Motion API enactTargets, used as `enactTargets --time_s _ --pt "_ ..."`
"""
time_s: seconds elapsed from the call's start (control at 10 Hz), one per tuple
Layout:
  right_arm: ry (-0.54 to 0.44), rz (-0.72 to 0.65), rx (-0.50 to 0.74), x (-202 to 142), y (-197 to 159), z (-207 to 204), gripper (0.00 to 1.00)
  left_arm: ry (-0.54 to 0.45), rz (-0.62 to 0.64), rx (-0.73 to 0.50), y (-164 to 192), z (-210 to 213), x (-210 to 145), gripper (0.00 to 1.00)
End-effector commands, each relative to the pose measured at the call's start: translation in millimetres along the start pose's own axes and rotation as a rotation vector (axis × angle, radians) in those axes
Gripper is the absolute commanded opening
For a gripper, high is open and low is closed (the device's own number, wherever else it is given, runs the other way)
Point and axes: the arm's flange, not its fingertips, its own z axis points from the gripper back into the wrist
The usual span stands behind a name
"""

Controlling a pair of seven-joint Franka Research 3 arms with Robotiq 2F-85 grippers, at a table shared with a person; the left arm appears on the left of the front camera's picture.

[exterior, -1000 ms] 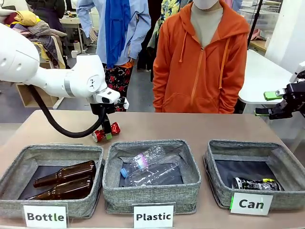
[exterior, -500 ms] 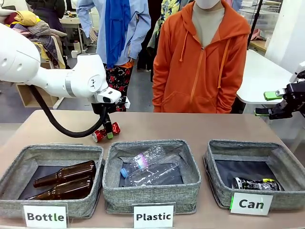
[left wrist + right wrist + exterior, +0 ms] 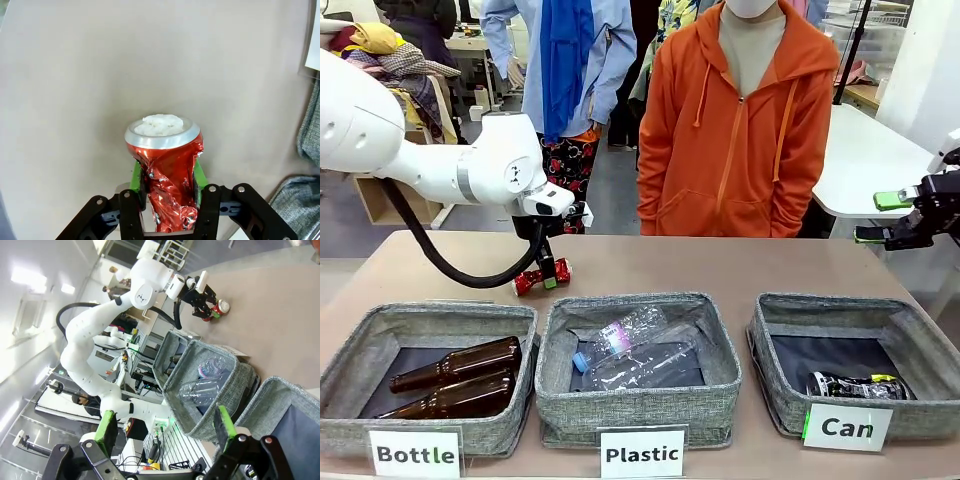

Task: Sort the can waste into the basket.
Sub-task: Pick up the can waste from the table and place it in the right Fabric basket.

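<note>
The crushed red can (image 3: pixel 528 283) lies low at the table's far left, behind the bins. My left gripper (image 3: pixel 548 278) points down and is shut on its middle. In the left wrist view the green pads pinch the can's (image 3: pixel 161 134) crumpled red body, and my left gripper (image 3: pixel 167 176) sits just below its silver end. The dark can (image 3: pixel 855 385) lies in the grey basket (image 3: pixel 840 303) behind the "Can" card (image 3: pixel 847 427). My right gripper (image 3: pixel 882 218) hangs open and empty above the table's right edge. In the right wrist view, my right gripper (image 3: pixel 165 426) stands open with the basket (image 3: pixel 272 390) beyond it.
The "Bottle" bin (image 3: pixel 430 315) at front left holds brown glass bottles. The "Plastic" bin (image 3: pixel 640 303) in the middle holds clear plastic bottles. A person in an orange hoodie (image 3: pixel 740 130) stands at the far side of the table.
My left gripper's jaws have shut on the red can, which has turned slightly flatter. The right arm has not moved.
</note>
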Motion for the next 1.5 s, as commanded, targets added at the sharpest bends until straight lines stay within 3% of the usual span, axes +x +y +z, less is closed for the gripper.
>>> enactTargets --time_s 0.0,0.2,0.5,0.6,1.0,1.1,1.2,1.4 --pt "0.013 0.023 0.003 -0.9 1.8 3.1 1.0 -0.018 -0.017 0.05 -3.4 20.3 -7.1 0.0" --pt "0.013 0.023 0.003 -0.9 1.8 3.1 1.0 -0.106 -0.044 0.117 -25.2 88.4 -40.1 0.0" --pt "0.013 0.023 0.003 -0.9 1.8 3.1 1.0 -0.254 -0.148 0.143 -109.4 196.4 -127.1 0.0" --pt "0.013 0.023 0.003 -0.9 1.8 3.1 1.0 -0.205 -0.248 0.055 -142.9 203.4 -148.6 0.0" --pt "0.013 0.023 0.003 -0.9 1.8 3.1 1.0 -0.173 -0.447 0.094 -207.0 157.1 -184.1 0.0" --pt "0.013 0.023 0.003 -0.9 1.8 3.1 1.0 -0.223 -0.339 0.194 -202.1 153.9 -181.5 0.0" --pt "0.013 0.023 0.003 -0.9 1.8 3.1 1.0 -0.186 -0.407 0.034 -208.2 168.6 -182.8 0.0" --pt "0.013 0.023 0.003 -0.9 1.8 3.1 1.0 -0.186 -0.407 0.034 -208.2 168.6 -182.8 0.0"
